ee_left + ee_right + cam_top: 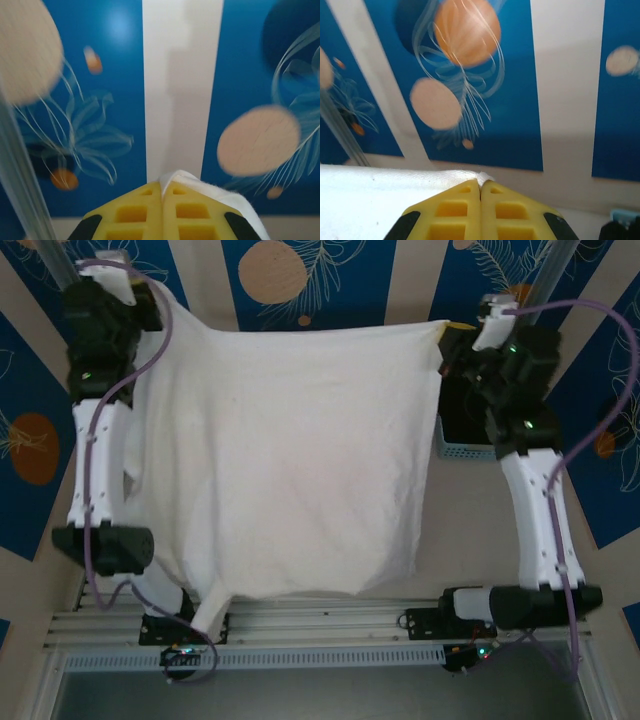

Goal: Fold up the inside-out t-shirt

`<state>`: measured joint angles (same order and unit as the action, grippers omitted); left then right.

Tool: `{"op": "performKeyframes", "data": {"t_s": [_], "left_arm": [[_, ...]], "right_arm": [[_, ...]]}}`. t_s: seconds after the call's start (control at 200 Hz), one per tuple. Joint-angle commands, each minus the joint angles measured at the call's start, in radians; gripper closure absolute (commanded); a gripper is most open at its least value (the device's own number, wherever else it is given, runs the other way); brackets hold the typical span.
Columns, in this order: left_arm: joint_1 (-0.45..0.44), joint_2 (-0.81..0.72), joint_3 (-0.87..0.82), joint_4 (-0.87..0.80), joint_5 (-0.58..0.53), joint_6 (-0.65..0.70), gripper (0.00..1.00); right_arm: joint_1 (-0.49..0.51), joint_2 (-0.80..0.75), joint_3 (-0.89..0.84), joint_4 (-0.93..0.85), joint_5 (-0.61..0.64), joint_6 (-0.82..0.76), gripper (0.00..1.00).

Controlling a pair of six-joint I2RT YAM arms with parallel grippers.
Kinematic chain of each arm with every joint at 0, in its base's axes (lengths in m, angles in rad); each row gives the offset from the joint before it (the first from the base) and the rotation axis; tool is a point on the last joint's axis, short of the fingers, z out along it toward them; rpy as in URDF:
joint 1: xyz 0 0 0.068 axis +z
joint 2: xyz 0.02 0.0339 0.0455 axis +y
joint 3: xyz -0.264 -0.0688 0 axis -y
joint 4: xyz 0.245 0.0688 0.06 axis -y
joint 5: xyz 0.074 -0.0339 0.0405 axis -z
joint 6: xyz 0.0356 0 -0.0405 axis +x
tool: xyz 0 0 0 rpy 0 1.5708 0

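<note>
Your two arms hold the white t-shirt (290, 460) spread like a banner across the middle of the overhead frame. Its top edge is stretched from upper left to upper right, and its wrinkled lower edge drapes toward the arm bases at the bottom. In the left wrist view, your left gripper (161, 186) is clenched at bottom centre, yellow fingers pressed together on a fold of white cloth that spills to the lower right. In the right wrist view, your right gripper (480, 185) is likewise clamped on the shirt's edge, the fabric running off to the lower left. A blue basket (465, 450) sits at the right of the overhead frame, just beside the shirt's right edge. A blue leaf-and-flower-print backdrop (100, 125) hangs behind both grippers.
</note>
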<state>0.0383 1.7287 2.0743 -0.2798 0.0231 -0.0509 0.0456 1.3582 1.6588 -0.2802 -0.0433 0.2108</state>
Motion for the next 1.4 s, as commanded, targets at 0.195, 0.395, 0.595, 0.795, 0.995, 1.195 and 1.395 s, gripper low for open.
{"op": "performKeyframes", "data": {"t_s": [0.195,0.395,0.595,0.795,0.995,1.195,1.395], "left_arm": [[-0.001,0.692,0.334,0.077,0.107,-0.119,0.72],[-0.004,0.954,0.654,-0.066,0.06,-0.216,0.43],[-0.024,0.462,-0.151,0.143,0.05,-0.395,0.39],[-0.069,-0.04,-1.016,0.469,0.13,-0.628,0.37],[-0.1,-0.409,-1.422,0.338,0.167,-0.587,0.35],[-0.12,-0.609,-1.522,0.156,0.171,-0.503,0.33],[-0.123,-0.702,-1.521,0.035,0.084,-0.467,0.31]], "right_arm": [[0.019,0.793,0.385,0.053,0.145,-0.01,0.87],[0.032,1.225,0.98,-0.327,0.215,-0.017,0.64],[0.086,0.866,0.397,-0.285,0.225,0.01,0.63],[0.134,0.432,-0.296,-0.289,0.16,0.199,0.56],[0.127,0.192,-0.637,-0.382,0.189,0.308,0.54],[0.073,0.206,-0.765,-0.4,0.154,0.35,0.53],[0.07,0.185,-0.825,-0.421,0.086,0.388,0.54]]}}
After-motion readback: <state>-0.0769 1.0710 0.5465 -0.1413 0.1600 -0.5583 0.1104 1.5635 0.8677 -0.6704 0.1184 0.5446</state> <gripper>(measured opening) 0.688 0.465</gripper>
